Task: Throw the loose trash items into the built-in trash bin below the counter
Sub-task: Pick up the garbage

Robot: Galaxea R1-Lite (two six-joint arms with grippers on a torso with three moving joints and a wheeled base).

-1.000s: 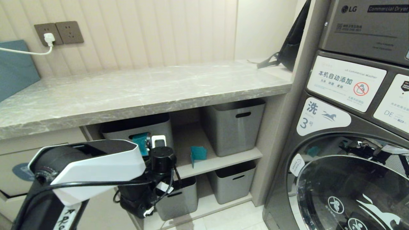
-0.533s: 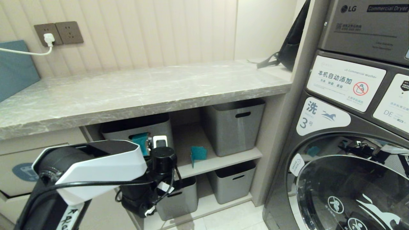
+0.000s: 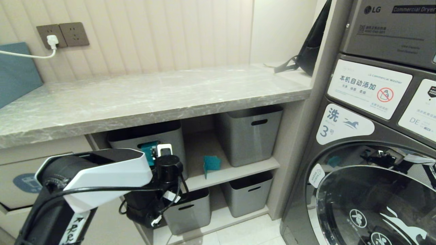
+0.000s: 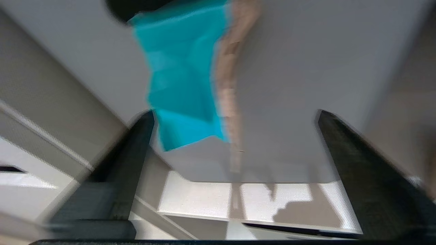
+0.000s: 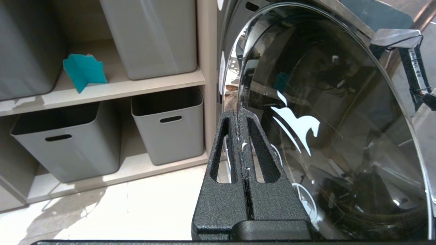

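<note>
Left arm in white and black, with dark textured fingers

The left arm point(image 3: 102, 177) is clad in an angular white shell over black cylindrical joints; black cables are looped along it, and a handwritten label is carried lower down. The left tool point(image 4: 235, 163) shows two black, rough-surfaced fingers; the right tool point(image 5: 242, 117) is made of slotted black textured fingers.

Teal wrapper point(image 5: 84, 71), grey marble-patterned counter point(image 3: 136, 98), grey storage boxes point(image 3: 250, 134).

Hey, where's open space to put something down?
The counter is bare between the blue box and black bag. Crowded: a teal wrapper sits between the upper grey boxes, the left gripper before the left one.
</note>
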